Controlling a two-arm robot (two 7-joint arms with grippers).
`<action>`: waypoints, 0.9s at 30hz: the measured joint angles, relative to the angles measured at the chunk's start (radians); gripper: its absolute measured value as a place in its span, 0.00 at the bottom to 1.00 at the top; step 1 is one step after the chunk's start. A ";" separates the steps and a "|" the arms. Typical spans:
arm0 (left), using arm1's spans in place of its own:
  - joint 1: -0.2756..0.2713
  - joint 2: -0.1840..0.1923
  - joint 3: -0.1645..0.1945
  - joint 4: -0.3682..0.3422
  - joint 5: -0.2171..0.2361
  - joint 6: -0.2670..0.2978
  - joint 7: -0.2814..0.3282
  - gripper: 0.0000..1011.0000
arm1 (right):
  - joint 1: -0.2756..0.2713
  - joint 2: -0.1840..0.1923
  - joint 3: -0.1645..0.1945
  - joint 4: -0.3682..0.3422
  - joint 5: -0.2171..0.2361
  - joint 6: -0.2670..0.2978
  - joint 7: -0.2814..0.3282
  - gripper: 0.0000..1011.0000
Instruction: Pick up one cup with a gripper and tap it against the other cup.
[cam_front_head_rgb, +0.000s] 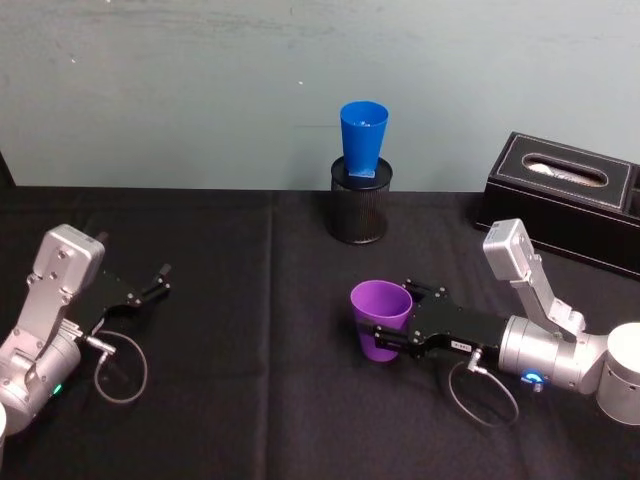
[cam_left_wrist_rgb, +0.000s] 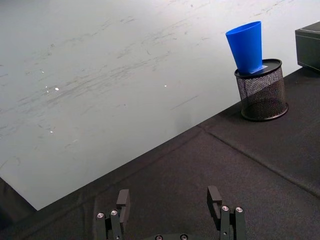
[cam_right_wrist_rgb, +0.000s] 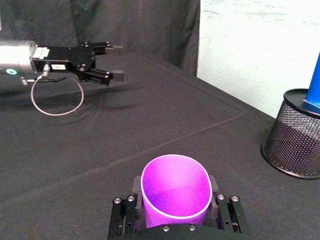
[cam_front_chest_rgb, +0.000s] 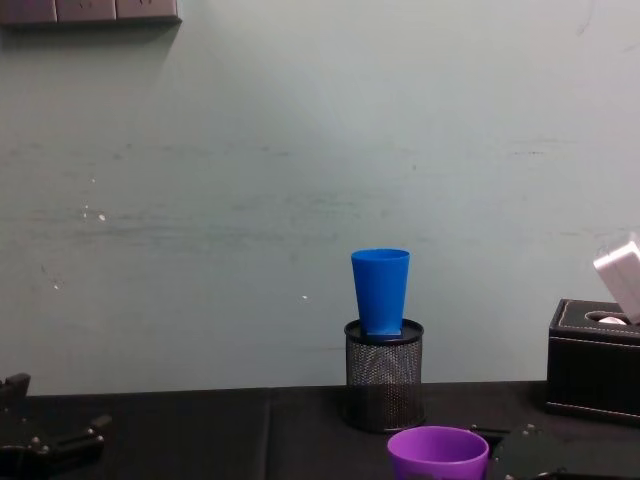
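1. The right gripper lies low over the black tablecloth at the near right, its flat black fingers pressed against both sides of the purple cup.
2. That purple cup stands upright with its mouth open upward; its inside looks empty in the right wrist view.
3. Farther back, near the wall, a black wire-mesh holder stands on the cloth, well apart from the purple cup.
4. The blue cup sits upright on top of the holder, its narrow base on the holder's flat, closed top; whether anything is inside it cannot be told.
5. A black tissue box sits at the far right.
6. The left gripper rests at the near left, fingers spread and holding nothing.
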 joint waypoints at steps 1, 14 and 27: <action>0.000 0.000 0.000 0.000 0.000 0.000 0.000 1.00 | 0.000 0.000 0.000 0.000 0.000 0.000 0.000 0.72; 0.000 0.000 0.000 0.000 0.000 0.000 0.000 1.00 | 0.000 0.000 0.002 0.000 0.000 0.000 0.000 0.72; 0.000 0.000 0.000 0.000 0.000 0.000 0.000 1.00 | -0.001 0.000 0.003 -0.001 -0.001 0.000 -0.001 0.85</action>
